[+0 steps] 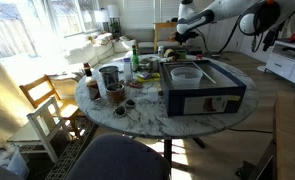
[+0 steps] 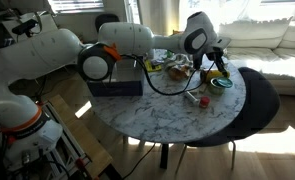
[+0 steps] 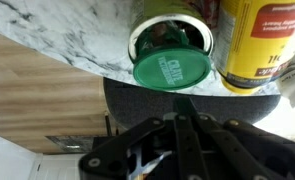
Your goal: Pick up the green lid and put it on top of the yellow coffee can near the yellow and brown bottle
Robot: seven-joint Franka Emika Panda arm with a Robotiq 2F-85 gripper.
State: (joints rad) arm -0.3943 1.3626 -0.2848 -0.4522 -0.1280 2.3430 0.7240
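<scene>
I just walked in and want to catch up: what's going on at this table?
The robot arm is working over the marble table. Its tool is shut just short of the green lid, and the lid rests tilted at the mouth of the open can, which stands beside a yellow container. The lid is not yet seated flat on the can.

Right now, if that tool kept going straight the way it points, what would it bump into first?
The tool is shut, just short of the edge of the green lid. Straight ahead, just behind the lid, sits the open can. The tool would probably meet the lid first, though depth is hard to judge.
</scene>
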